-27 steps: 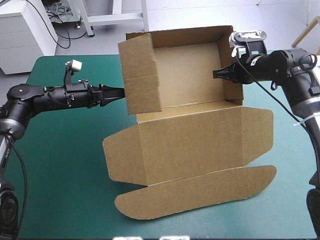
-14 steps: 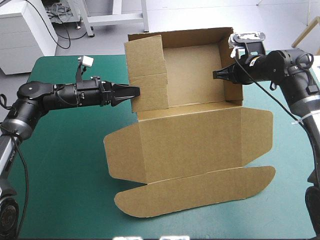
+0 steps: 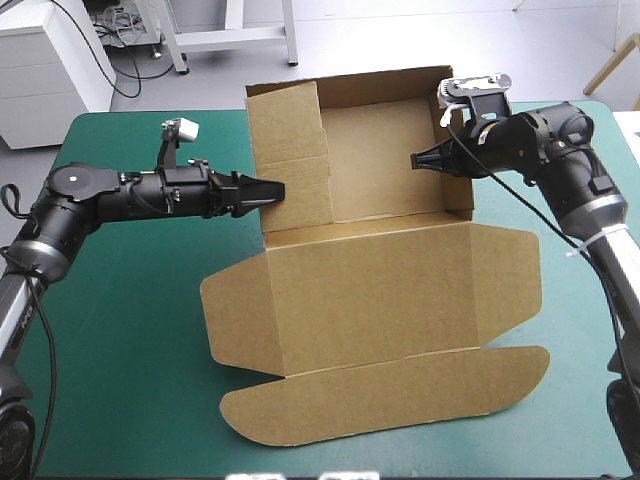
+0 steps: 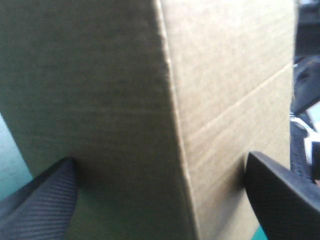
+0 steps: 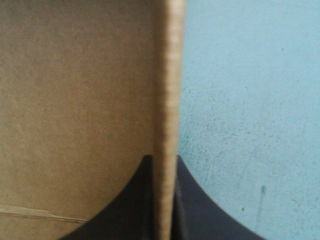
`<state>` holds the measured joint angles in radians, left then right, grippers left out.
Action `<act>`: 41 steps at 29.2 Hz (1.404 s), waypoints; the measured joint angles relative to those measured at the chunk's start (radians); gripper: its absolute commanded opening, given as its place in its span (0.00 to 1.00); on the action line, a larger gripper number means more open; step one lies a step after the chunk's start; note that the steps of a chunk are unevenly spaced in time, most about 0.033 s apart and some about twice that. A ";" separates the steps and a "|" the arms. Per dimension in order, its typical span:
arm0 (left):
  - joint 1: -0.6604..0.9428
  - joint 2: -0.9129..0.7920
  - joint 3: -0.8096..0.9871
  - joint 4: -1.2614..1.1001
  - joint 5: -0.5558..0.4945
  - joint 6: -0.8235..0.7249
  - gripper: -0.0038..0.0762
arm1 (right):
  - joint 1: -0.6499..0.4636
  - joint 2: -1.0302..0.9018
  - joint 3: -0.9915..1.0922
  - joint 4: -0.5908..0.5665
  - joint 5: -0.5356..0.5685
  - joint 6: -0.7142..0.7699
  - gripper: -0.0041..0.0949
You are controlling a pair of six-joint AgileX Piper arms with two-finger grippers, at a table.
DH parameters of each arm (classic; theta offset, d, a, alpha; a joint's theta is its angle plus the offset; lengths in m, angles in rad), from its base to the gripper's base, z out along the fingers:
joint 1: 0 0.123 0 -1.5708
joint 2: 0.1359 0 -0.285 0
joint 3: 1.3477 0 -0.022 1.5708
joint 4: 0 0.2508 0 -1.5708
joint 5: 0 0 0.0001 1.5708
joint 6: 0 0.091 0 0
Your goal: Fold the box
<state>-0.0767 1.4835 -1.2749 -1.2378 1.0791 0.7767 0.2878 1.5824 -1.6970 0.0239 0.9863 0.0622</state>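
Observation:
The brown box lies mid-table, its far half raised into a tray and its lid and rounded front flap flat toward the near edge. My left gripper is open and presses on the outer face of the tall left wall. In the left wrist view the fingers of the left gripper stand wide apart, with a creased fold of the wall filling the space between them. My right gripper is shut on the right wall; the board's edge runs between its fingers.
The teal-green cover shows to the left of the box, along the near edge, and in a strip at the right. The box's back wall stands at the table's far edge.
My left gripper has moved right, pushing the left wall inward and more upright. My right gripper has shifted left with the right wall. The whole box has slid slightly left and toward the near edge.

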 measured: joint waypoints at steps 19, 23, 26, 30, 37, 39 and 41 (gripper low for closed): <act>-0.362 -0.063 -0.094 1.127 -0.338 -1.093 0.77 | 0.155 0.000 0.001 -0.182 -0.004 0.165 0.03; -0.422 -0.063 -0.094 1.275 -0.342 -1.275 0.75 | 0.158 0.000 0.001 -0.203 -0.004 0.200 0.03; -0.468 -0.063 -0.094 1.364 -0.346 -1.388 0.72 | 0.158 0.000 0.001 -0.231 -0.004 0.228 0.03; -0.488 -0.063 -0.094 1.455 -0.359 -1.489 0.60 | 0.158 0.000 0.001 -0.247 -0.007 0.243 0.03; -0.489 -0.052 -0.094 1.525 -0.381 -1.521 0.30 | 0.159 0.000 0.001 -0.245 -0.011 0.250 0.03; -0.489 -0.042 -0.094 1.536 -0.386 -1.522 0.30 | 0.159 0.000 0.001 -0.247 -0.011 0.250 0.03; -0.489 -0.028 -0.094 1.541 -0.391 -1.522 0.28 | 0.159 0.000 0.001 -0.253 -0.008 0.250 0.03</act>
<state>-0.5657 1.4551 -1.3694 0.3035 0.6881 -0.7456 0.4473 1.5824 -1.6959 -0.2288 0.9784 0.3121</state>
